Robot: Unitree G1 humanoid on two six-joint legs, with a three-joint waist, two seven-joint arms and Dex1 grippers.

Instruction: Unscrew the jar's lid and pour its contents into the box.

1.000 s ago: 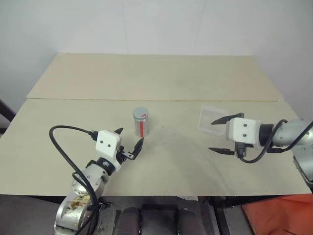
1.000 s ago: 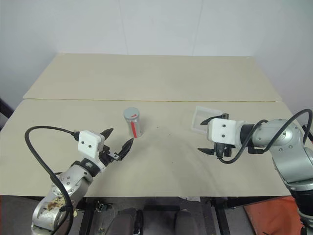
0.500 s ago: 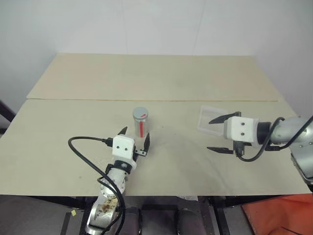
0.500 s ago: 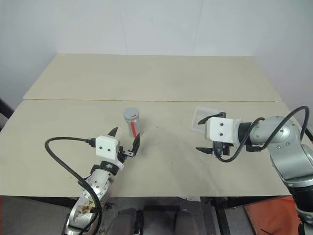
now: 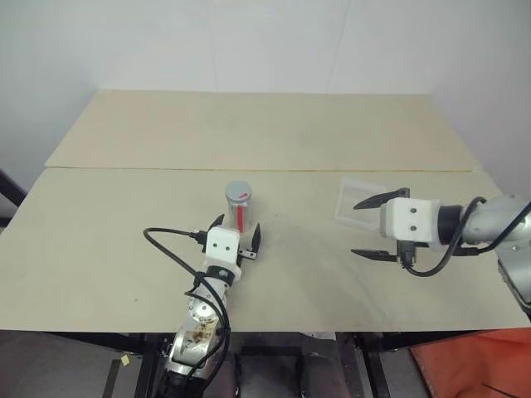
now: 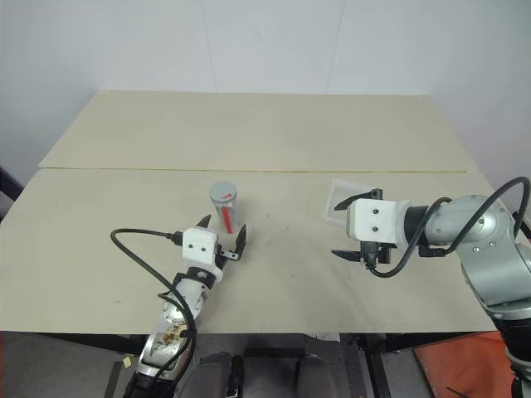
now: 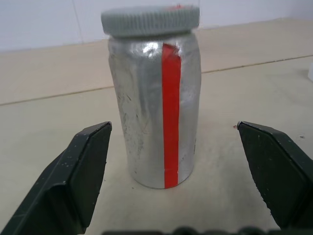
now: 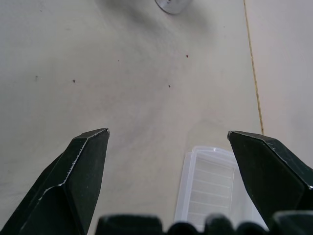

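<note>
Tan table [image 5: 124,240], jar [image 5: 239,205] ahead of left gripper [image 5: 236,235]

No readable text, number or brand shows on anything.

Box [image 8: 211,188] cut off at edge — jar [image 8: 172,5] too.

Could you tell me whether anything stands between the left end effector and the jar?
Nothing visible does. The left end effector is open just short of the upright jar, with bare table between them; its lid is on.
</note>
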